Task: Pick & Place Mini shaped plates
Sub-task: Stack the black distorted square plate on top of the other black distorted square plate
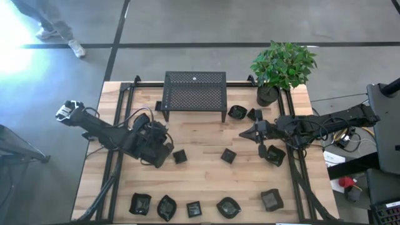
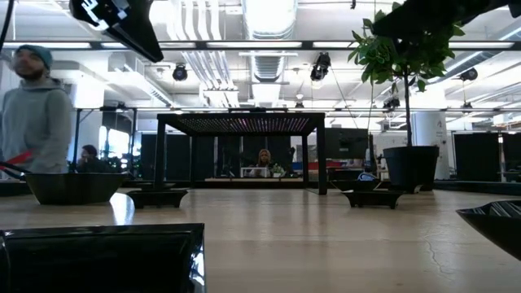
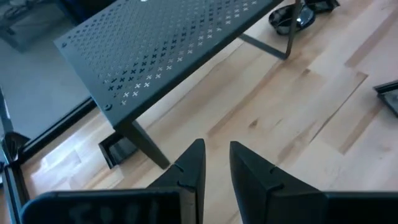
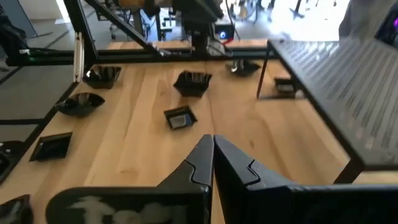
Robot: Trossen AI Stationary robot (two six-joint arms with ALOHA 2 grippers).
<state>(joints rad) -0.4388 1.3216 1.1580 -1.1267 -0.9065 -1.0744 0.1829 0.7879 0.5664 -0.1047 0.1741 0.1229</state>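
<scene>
Lying just beside a small square plate (image 1: 180, 156), left gripper (image 1: 164, 152) parted, empty

Premises: open-plan lab or workshop — exposed ceiling ducts (image 2: 269, 49) and strip lighting overhead, concrete floor (image 1: 206, 22), a wooden test table (image 1: 206, 181) carrying two robot arms, people (image 2: 37, 114) at desks beyond.

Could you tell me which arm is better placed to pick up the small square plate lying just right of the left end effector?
Left: its end effector hangs beside that plate.
</scene>
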